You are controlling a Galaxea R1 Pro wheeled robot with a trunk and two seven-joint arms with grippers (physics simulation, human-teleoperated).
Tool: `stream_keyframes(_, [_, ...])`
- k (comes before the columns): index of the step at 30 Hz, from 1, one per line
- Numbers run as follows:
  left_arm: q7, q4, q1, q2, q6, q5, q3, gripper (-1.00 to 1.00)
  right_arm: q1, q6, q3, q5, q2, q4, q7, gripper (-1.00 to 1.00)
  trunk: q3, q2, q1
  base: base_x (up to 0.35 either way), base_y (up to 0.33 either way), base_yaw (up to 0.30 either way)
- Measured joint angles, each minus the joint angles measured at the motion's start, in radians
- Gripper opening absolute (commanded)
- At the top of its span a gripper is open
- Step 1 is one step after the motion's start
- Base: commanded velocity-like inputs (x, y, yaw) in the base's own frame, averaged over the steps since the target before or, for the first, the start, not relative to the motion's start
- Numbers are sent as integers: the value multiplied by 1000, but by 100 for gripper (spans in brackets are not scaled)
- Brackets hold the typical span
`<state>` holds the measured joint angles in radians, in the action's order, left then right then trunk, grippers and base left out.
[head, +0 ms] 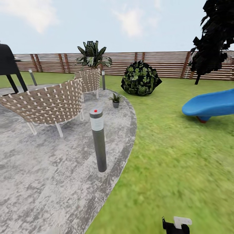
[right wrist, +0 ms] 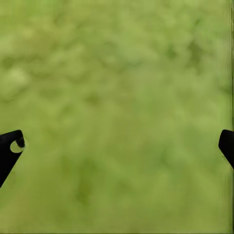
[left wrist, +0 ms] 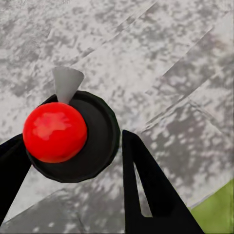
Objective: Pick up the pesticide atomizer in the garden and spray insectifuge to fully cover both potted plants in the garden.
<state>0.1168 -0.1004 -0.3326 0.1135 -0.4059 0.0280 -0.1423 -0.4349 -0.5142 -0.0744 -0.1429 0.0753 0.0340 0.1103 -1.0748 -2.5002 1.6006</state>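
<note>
— What do my grippers look like from your feed?

— My left gripper [left wrist: 73, 185] has flat, black, wedge-shaped fingers. My right gripper [right wrist: 117, 148] shows two black fingertips [right wrist: 9, 151], one with a pale round mark. Near the head view's edge it's black with a white tip.

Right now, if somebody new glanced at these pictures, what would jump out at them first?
Probably the grey bollard light with a red dot on top, standing on the stone patio near the grass edge. Behind it sit woven chairs and a small potted plant, with a bright blue slide on the lawn to the right. In the left wrist view, a red ball lies between the end effector's fingers.
</note>
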Motion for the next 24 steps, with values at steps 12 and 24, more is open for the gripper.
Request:
stream_keyframes(12, [0,0,0,0,0,0,0,-100,0,0,0,0,0,-1,-1,100,0,0,0,340,-2,-283])
stream_keyframes(24, [0,0,0,0,0,0,0,-100,0,0,0,0,0,-1,0,100,0,0,0,306,-117,-283])
